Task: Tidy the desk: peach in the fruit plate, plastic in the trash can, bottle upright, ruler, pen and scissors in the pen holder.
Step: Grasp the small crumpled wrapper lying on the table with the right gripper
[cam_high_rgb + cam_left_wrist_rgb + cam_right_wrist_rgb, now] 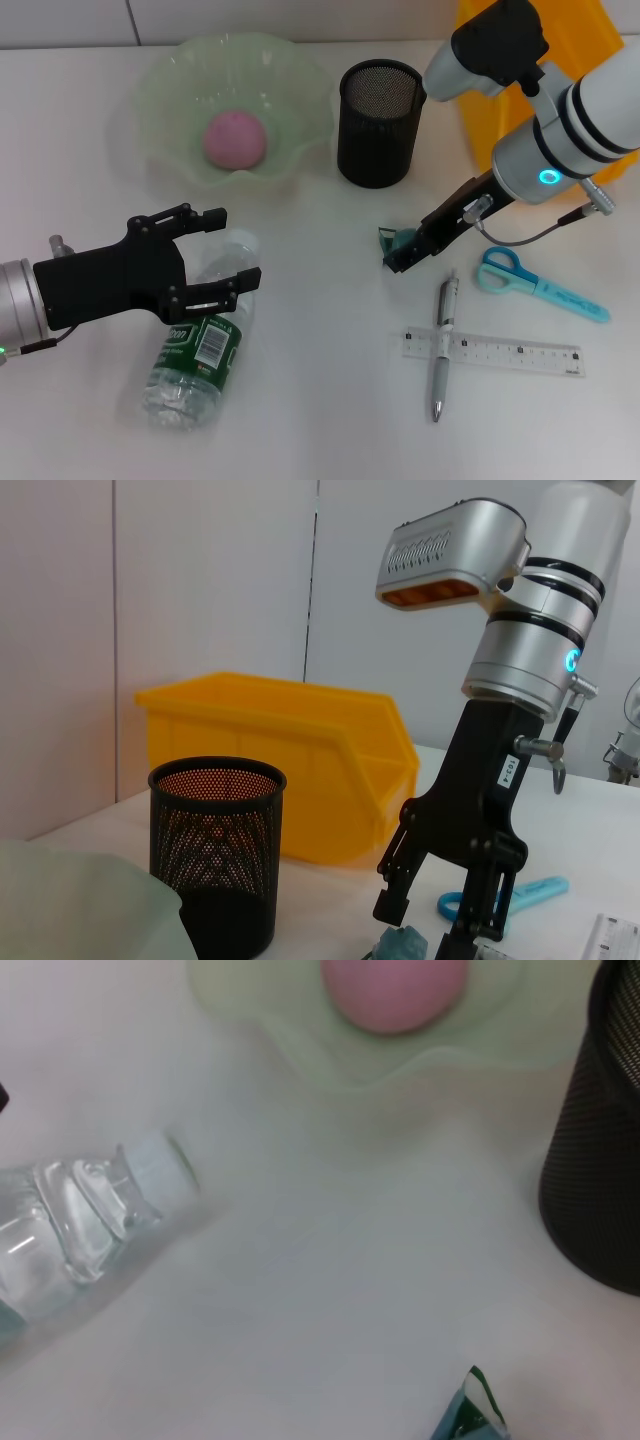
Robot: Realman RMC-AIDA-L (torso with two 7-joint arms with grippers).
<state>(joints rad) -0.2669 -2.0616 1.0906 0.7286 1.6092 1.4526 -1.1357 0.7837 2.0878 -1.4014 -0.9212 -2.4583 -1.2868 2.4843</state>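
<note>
From the head camera you see the peach (pixel 235 139) lying inside the fruit plate (pixel 160 75), which sits just beside the pen holder (pixel 379 122) on the worktop (pixel 320 400). The trash can (pixel 480 110) stands on the pen holder's other side, partly hidden by the right arm. Your right hand (pixel 398 255) is down at the worktop, nearer you than the pen holder, its fingers closing around the plastic (pixel 396 240). Past that hand lie the scissors (pixel 535 282), and the pen (pixel 442 345) lies crossed over the ruler (pixel 492 351). Your left hand (pixel 222 253) hangs spread wide over the bottle (pixel 200 345), which lies on its side, well apart from the pen holder.

From the left wrist you see the right hand (pixel 430 930) beside the pen holder (pixel 216 855), fingertips around the plastic (pixel 403 946), with the trash can (pixel 290 760) behind.

From the right wrist you see the plastic (pixel 468 1415) at the frame edge near the pen holder (pixel 600 1150), the bottle (pixel 80 1230) lying capped, and the peach (pixel 395 990) in the fruit plate (pixel 300 1035).
</note>
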